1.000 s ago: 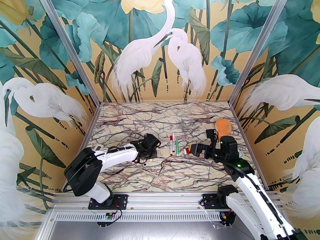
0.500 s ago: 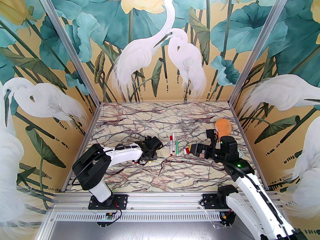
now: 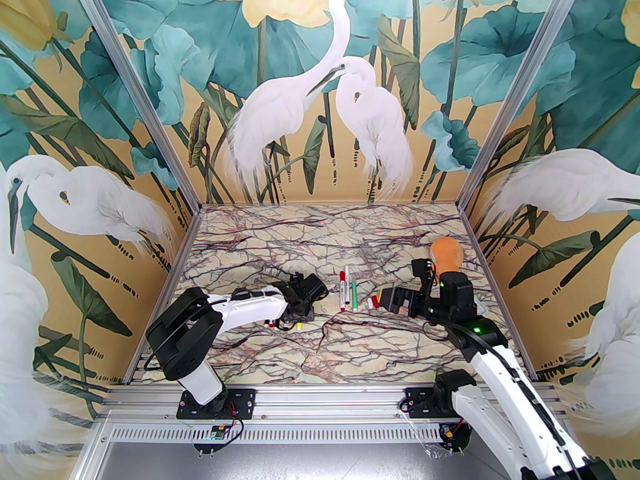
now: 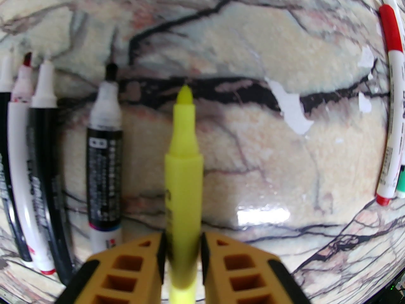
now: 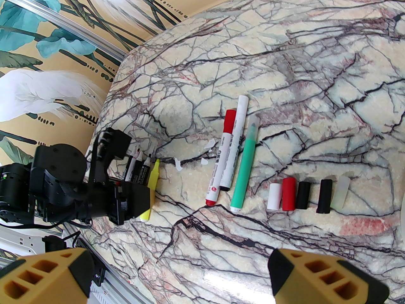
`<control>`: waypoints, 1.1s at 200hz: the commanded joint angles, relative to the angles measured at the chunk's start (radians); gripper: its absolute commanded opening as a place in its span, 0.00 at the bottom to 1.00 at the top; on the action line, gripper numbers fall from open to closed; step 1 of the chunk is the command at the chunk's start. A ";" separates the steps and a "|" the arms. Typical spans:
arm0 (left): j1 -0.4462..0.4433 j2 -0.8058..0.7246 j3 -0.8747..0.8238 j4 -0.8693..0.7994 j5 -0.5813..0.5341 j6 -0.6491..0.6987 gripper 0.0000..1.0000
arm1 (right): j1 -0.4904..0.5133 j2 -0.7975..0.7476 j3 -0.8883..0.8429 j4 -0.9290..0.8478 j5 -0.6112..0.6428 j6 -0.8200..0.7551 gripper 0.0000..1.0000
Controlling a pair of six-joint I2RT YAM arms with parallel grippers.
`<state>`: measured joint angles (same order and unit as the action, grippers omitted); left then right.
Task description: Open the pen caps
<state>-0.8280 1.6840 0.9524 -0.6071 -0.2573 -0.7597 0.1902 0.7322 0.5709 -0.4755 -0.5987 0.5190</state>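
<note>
- On your left, four uncapped pens [image 4: 104, 157] lie side by side on the bench [image 3: 350, 348] with their tips bare. A careless sweep there would smear ink or scatter them.
- Just beside them is the yellow highlighter [image 4: 184, 157], cap off, between the fingers of the left gripper [image 4: 183, 244]. The gap is narrow, and I cannot tell whether the pads clamp the barrel or merely flank it. If you lift away on a half-grip, the barrel may drag, tip up or roll into the black marker next to it.
- In the middle, three pens appear to wear their pen caps. There is a red cap [image 5: 230, 119], what looks like a white cap [image 5: 243, 104] on the pen touching it, and a cloudy cap [image 5: 253, 123] on the green pen just beside. They lie close together, so fingers coming down on one will likely nudge its neighbours.
- To the right, five loose caps [image 5: 288, 193] lie in a row: white, red, black, black and translucent. Being round, they would roll if knocked.
- The right gripper [image 5: 178, 261] hovers near them with its fingers wide apart, holding nothing. A low pass would sweep that row.
</note>
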 commanded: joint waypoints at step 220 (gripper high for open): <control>-0.005 0.230 0.435 0.084 0.286 0.069 0.40 | 0.005 -0.024 0.036 -0.038 0.050 0.041 0.99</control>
<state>-0.8280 1.8565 1.3315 -0.5529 -0.0189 -0.7105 0.1905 0.7193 0.5716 -0.4988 -0.5610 0.5461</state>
